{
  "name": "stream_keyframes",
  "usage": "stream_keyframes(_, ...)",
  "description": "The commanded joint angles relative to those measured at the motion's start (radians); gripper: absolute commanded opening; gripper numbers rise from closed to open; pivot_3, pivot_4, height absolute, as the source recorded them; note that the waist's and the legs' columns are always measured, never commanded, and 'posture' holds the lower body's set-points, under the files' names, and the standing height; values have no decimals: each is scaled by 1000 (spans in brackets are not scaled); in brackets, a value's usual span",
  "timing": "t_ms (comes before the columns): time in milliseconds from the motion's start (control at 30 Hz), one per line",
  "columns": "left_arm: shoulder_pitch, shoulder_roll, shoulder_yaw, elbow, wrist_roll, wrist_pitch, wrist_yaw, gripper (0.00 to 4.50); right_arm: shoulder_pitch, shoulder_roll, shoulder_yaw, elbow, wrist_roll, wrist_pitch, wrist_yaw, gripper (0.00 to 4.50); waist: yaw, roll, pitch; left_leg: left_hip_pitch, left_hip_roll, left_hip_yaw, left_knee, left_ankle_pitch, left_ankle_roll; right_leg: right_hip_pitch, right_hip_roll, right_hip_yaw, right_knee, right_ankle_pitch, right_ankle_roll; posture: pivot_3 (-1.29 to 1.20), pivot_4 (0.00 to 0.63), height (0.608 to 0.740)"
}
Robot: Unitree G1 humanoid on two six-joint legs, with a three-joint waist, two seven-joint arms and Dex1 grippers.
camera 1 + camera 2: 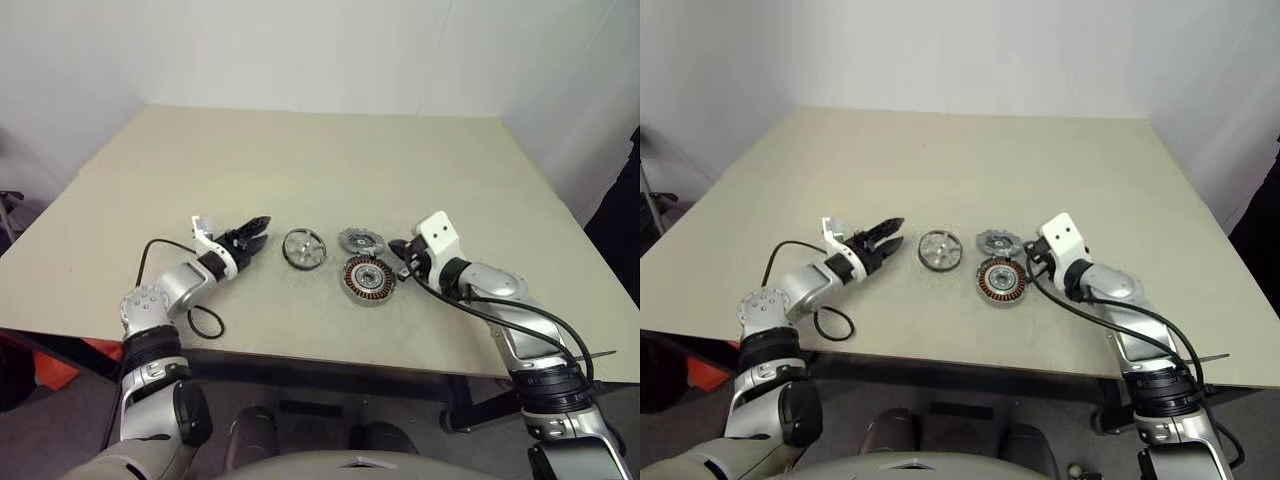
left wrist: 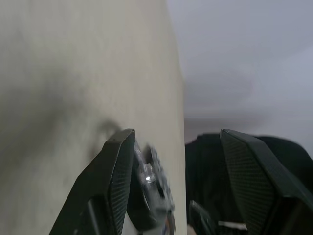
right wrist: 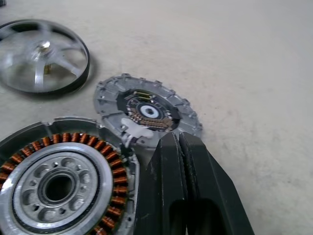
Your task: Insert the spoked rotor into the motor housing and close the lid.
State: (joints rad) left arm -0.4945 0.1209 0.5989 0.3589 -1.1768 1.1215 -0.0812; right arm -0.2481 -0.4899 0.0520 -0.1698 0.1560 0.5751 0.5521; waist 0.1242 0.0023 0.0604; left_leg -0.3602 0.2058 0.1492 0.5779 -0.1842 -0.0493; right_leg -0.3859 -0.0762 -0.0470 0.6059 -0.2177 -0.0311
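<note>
Left hand (image 1: 256,233) spread, empty, aimed at spoked rotor (image 1: 304,248) lying just beside it, mid-worktop (image 1: 300,150), likely lining up a pick. Right hand (image 3: 178,147) pressed together, tips at motor housing (image 1: 367,279) rim, perhaps steadying. Lid (image 1: 361,241) touches housing's far side, toward the far edge.

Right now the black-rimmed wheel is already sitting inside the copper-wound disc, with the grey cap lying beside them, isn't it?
Not quite. The black-rimmed wheel is not inside the copper-wound disc; it lies on the table apart from it, toward the robot's left. The left eye view shows the gap, and the right wrist view shows the disc's centre empty. The grey cap does lie beside the disc.
</note>
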Motion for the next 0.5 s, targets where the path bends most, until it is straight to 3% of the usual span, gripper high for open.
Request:
stream_keyframes(33,26,29,-23,-28,16,0,-26,2970,-17,-6,-5,-16,-6,-14,-2,0,0,0,0,0,0,0,0,0,0,0,0,0,0,-2,3,0,0,740)
stream_keyframes(500,40,16,-118,13,121,-42,-100,2970,-17,-6,-6,-20,-7,-10,-4,0,1,0,0,3,0,0,0,0,-1,3,0,0,0,-3,5,0,0,740)
